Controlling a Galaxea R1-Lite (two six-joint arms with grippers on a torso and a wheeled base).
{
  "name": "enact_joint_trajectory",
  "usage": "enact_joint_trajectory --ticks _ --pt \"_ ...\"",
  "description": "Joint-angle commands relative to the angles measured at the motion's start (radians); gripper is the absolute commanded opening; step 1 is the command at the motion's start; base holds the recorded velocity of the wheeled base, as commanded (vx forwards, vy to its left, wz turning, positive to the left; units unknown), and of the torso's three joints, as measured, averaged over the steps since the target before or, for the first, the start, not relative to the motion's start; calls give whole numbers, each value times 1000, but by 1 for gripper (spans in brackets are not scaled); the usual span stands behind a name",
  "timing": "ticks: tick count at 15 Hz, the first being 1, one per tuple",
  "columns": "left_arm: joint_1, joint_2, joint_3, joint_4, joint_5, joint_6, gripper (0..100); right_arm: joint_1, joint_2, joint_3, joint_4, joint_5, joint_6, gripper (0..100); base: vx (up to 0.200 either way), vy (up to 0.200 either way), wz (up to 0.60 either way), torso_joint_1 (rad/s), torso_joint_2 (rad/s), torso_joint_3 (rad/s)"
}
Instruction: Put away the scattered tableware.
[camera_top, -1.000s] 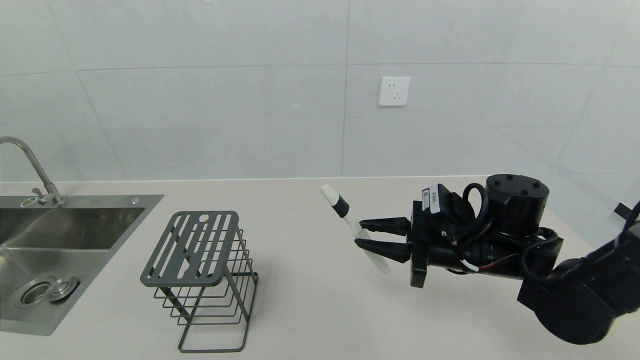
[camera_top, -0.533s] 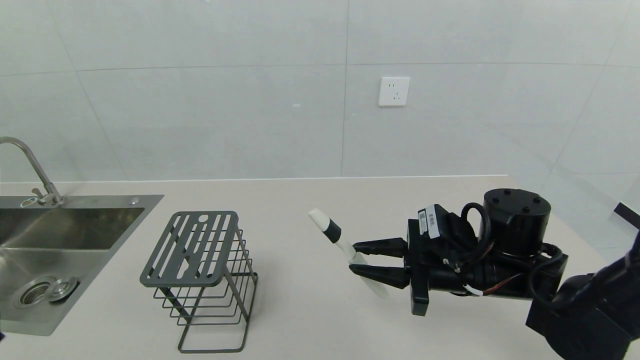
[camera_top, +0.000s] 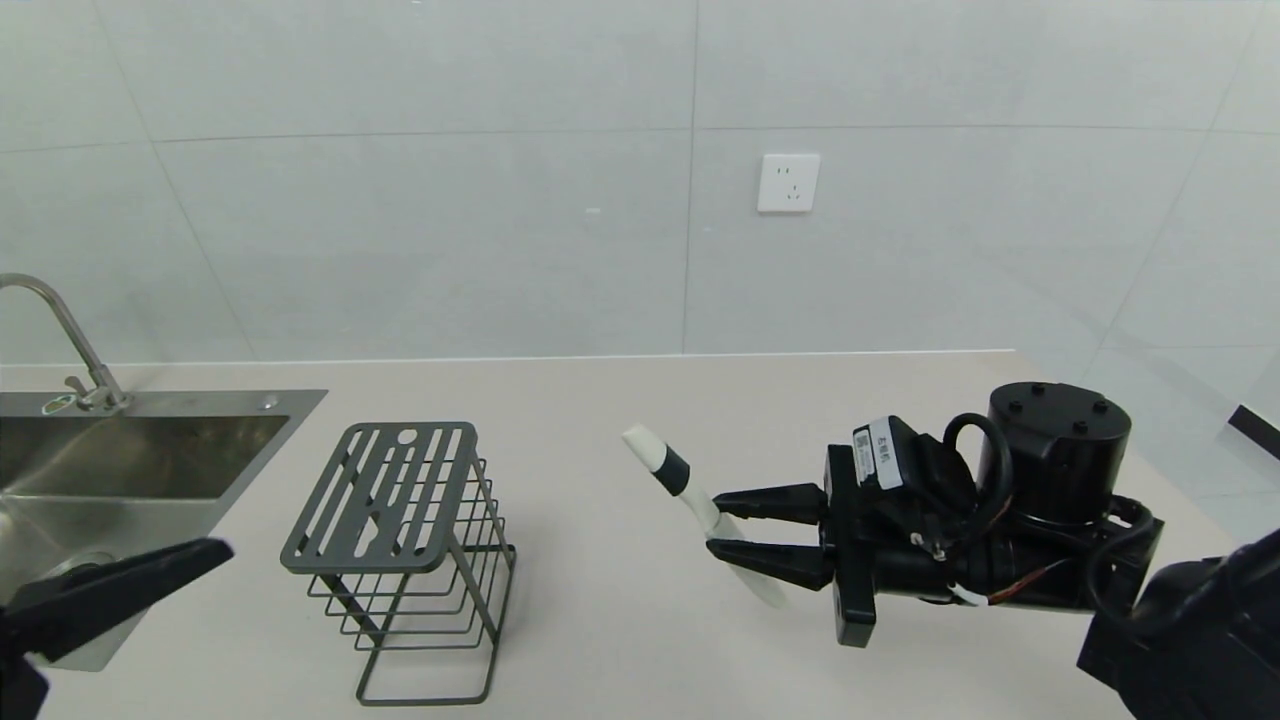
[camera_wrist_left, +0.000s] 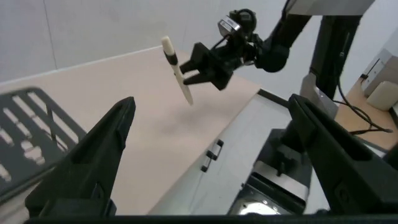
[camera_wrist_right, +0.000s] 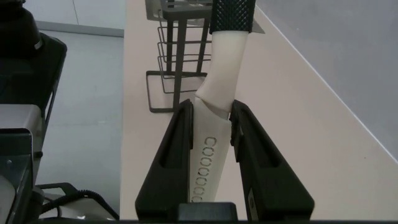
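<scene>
White knife (camera_top: 668, 468) centre-right of frame, above worktop (camera_top: 600, 630). Right gripper (camera_top: 717, 521) fingers pinch blade flats near handle. Likely light, stiff, slick, brittle; hold there. Left gripper (camera_wrist_left: 211, 106) fingers spread, empty.

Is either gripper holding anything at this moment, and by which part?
The right gripper is shut on the white knife, gripping it where the handle meets the blade, handle end tilted up. The left gripper is open and holds nothing.
</scene>
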Motion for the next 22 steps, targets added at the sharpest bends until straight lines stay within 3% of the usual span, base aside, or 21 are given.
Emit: enact_joint_trajectory --ticks 1,2,4,5,6,7,8,9,14,15,17,18,22 --pt "-49 235 2 -126 -15 16 100 1 -21 4 0 1 -1 0 0 0 0 0 0 0" --pt "-92 292 0 -137 -15 18 100 1 -32 21 0 1 1 0 0 0 0 0 0 0" --pt "-124 340 -8 -141 -15 24 100 2 -33 41 0 -1 1 0 0 0 0 0 0 0" --pt "-130 372 -18 -141 -17 64 100 4 -41 44 0 1 1 0 0 0 0 0 0 0" --pt "-135 416 -29 -141 -15 125 100 10 -44 44 0 -1 7 0 0 0 0 0 0 0" --pt "-137 435 -34 -141 -15 147 100 10 -44 45 -2 -1 13 0 0 0 0 0 0 0" --pt "-140 512 -52 -158 -15 216 100 17 -44 50 -14 1 38 0 0 0 0 0 0 0" --pt "-157 555 -61 -193 -14 222 100 25 -42 53 -31 -1 58 0 0 0 0 0 0 0" --pt "-258 775 -115 -439 -9 194 100 50 -36 125 -172 -4 165 0 0 0 0 0 0 0" --pt "-269 794 -124 -460 -9 171 100 50 -38 133 -172 -10 165 0 0 0 0 0 0 0" --pt "-308 803 -138 -494 -9 73 100 48 -55 137 -172 -24 168 0 0 0 0 0 0 0" --pt "-321 808 -149 -505 -8 47 100 48 -56 136 -174 -24 168 0 0 0 0 0 0 0" --pt "-334 918 -170 -634 14 41 100 50 -65 134 -177 -24 170 0 0 0 0 0 0 0"
